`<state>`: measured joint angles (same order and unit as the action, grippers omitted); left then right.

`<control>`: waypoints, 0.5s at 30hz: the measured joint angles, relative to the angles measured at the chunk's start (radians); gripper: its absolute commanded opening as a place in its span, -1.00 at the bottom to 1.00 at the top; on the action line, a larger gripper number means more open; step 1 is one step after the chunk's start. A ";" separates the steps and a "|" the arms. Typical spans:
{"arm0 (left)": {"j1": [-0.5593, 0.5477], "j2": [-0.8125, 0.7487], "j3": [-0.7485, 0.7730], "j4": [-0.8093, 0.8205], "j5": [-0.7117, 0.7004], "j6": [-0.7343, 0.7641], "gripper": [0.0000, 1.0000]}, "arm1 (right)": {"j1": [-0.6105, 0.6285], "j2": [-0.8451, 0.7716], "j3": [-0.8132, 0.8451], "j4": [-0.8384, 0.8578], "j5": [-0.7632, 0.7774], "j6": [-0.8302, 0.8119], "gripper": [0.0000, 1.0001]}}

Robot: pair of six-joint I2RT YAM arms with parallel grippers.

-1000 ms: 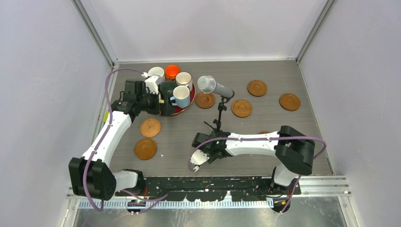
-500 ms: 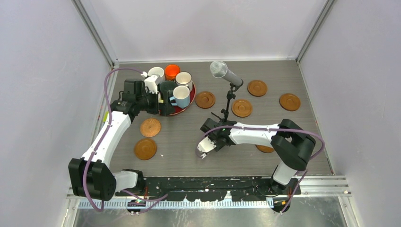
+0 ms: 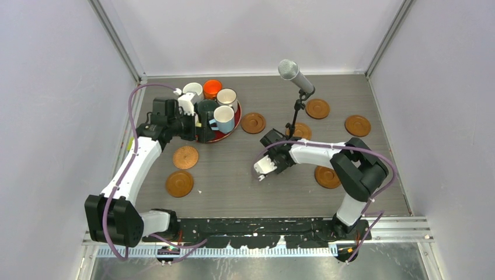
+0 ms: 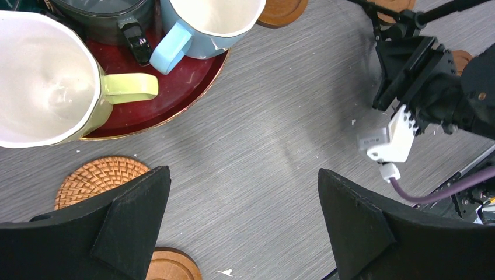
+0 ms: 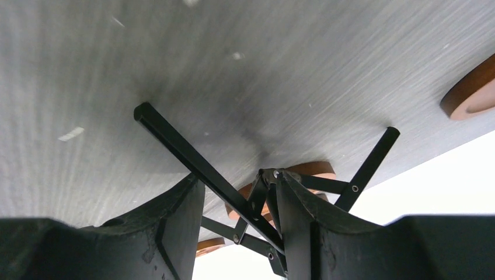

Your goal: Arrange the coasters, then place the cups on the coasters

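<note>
My R gripper clamps the mic stand at its hub; L gripper gapes beside the yellow mug; heavy, slick, chippable ceramic, I reckon; pinch its wall at rim.

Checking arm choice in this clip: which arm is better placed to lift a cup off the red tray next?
Left. The left gripper is open beside the red tray, with the pale yellow cup close by. The right gripper is shut on the microphone stand, away from the tray.
</note>
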<state>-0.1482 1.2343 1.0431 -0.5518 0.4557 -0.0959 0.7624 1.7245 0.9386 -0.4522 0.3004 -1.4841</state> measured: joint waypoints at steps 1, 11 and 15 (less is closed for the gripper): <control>0.000 0.002 0.000 0.000 0.000 0.000 0.99 | -0.014 0.004 0.005 0.001 -0.001 -0.008 0.07; 0.000 0.024 0.002 0.001 0.011 0.000 0.98 | -0.154 0.096 0.121 0.011 -0.027 -0.079 0.05; 0.000 0.036 0.002 0.002 0.014 0.000 0.98 | -0.177 0.128 0.166 0.009 -0.040 -0.088 0.05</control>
<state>-0.1482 1.2701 1.0451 -0.5503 0.4694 -0.0959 0.5854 1.8526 1.1049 -0.4431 0.2600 -1.5723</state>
